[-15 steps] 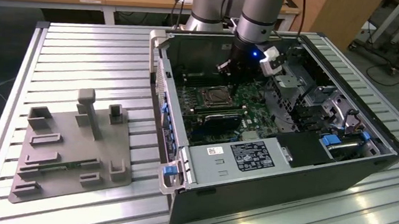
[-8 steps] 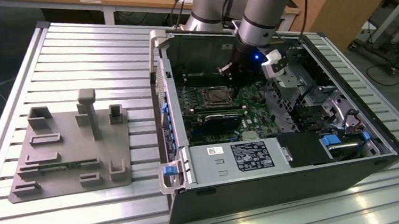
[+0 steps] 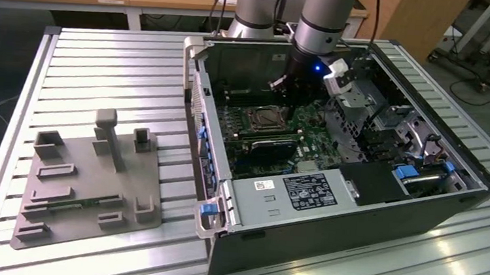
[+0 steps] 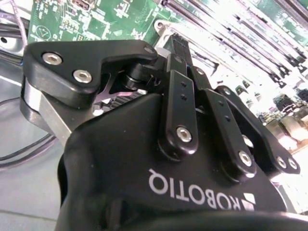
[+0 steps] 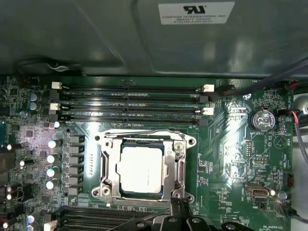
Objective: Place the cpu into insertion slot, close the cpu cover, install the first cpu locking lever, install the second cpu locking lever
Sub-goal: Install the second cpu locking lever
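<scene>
Inside the insertion slot [image 5: 143,168] on the green motherboard [image 5: 231,159] the cpu [image 5: 141,172] already lies seated, with the cpu cover [image 5: 177,161] seemingly folded down around it. Whether both locking levers are latched I cannot tell. Just beside the slot's edge hovers the hand [image 5: 180,219], its fingers shut; nothing visibly held.

Silvery cpu [image 5: 139,171] seated in insertion slot [image 5: 109,179], cpu cover [image 5: 176,166] closed flat

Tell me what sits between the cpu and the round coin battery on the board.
In the first wrist view, the cpu cover side rail, then bare green board with small components, lies between the cpu and the coin battery.
</scene>
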`<state>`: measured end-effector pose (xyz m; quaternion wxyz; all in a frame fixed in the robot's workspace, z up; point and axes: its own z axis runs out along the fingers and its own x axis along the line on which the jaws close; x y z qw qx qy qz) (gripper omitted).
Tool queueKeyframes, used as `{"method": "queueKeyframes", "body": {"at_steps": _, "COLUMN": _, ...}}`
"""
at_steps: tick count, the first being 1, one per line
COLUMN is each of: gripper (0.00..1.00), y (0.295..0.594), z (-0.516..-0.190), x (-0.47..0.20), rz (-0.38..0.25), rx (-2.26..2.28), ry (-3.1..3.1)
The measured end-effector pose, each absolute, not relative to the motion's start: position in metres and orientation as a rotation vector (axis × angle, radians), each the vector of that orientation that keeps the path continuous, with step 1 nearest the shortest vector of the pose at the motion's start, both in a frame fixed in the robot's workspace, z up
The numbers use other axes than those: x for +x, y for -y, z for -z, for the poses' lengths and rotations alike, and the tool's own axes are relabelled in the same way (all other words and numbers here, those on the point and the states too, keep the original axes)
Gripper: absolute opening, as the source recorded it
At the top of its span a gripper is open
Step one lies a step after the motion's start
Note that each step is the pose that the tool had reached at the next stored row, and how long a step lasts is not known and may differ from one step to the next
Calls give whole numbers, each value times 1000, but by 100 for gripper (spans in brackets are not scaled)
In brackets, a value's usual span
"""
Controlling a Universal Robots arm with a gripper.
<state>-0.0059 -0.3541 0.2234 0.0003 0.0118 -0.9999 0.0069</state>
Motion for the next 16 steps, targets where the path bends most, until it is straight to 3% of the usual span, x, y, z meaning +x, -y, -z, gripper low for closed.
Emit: {"method": "queueKeyframes", "body": {"at_steps": 16, "gripper": 10, "y": 369, "z": -224, "x": -20, "rz": -21, "rx": 38, "ry": 3141}}
